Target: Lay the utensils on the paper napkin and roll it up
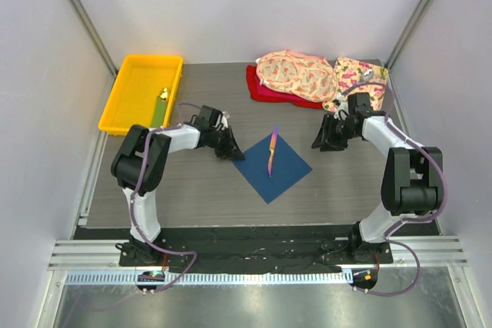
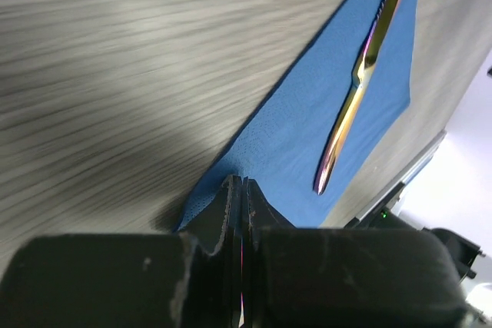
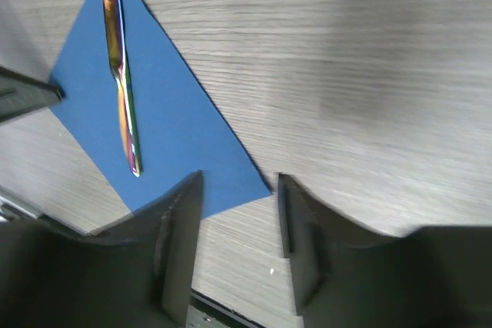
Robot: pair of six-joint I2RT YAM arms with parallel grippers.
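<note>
The paper napkin (image 1: 286, 171) lies as a navy diamond at the table's middle. One slim iridescent utensil (image 1: 272, 153) lies along it, its tip past the far corner; I see no other utensils on the napkin. My left gripper (image 1: 230, 150) is shut at the napkin's left corner; in the left wrist view the jaws (image 2: 240, 182) pinch that raised corner of the napkin (image 2: 323, 113), with the utensil (image 2: 361, 74) beyond. My right gripper (image 1: 320, 142) is open and empty; its jaws (image 3: 238, 190) straddle bare table just by the napkin's right corner (image 3: 173, 132). The utensil (image 3: 119, 74) lies further off.
A yellow tray (image 1: 123, 105) at the back left holds a flat green strip (image 1: 159, 113) and a tiny yellow object (image 1: 164, 94). Two pink floral cloths (image 1: 296, 74) (image 1: 357, 78) and a red cloth (image 1: 265, 91) lie at the back right, close behind my right arm.
</note>
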